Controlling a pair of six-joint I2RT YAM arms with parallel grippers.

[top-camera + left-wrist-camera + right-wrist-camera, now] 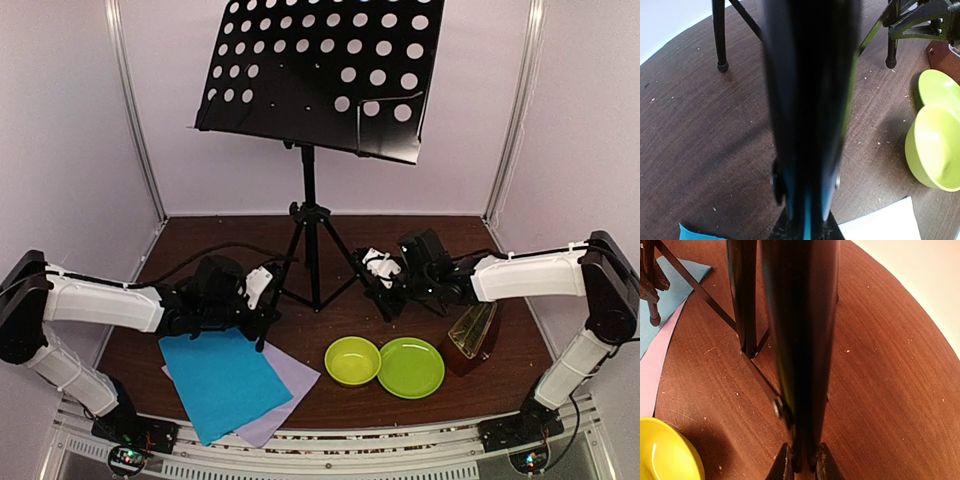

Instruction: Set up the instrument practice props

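Your left pincer (267,315) and right pincer (386,294) are each clamped on a leg of the music stand (310,200), which is upright at the middle of the desk (420,235). You seem to be positioning it. Next, release without tipping it, then fetch the cyan sheet (220,385) lying front-left of the stand; the metronome (472,335) waits front-right.

The black perforated-metal music stand (320,75) has a smooth satin desk, and its tubular legs give a soft sheen in the wrist views. The dark brown table (440,235) shows matt wood grain flecked with pale specks. At its 7 o'clock lie a cyan paper sheet (222,380) and a pale lilac paper sheet (295,385), both matt. Toward 5 o'clock, the lime-green bowl (352,360) and lime-green plate (411,367) look like smooth glossy plastic. The small brown pyramid metronome (472,335) is glossy.
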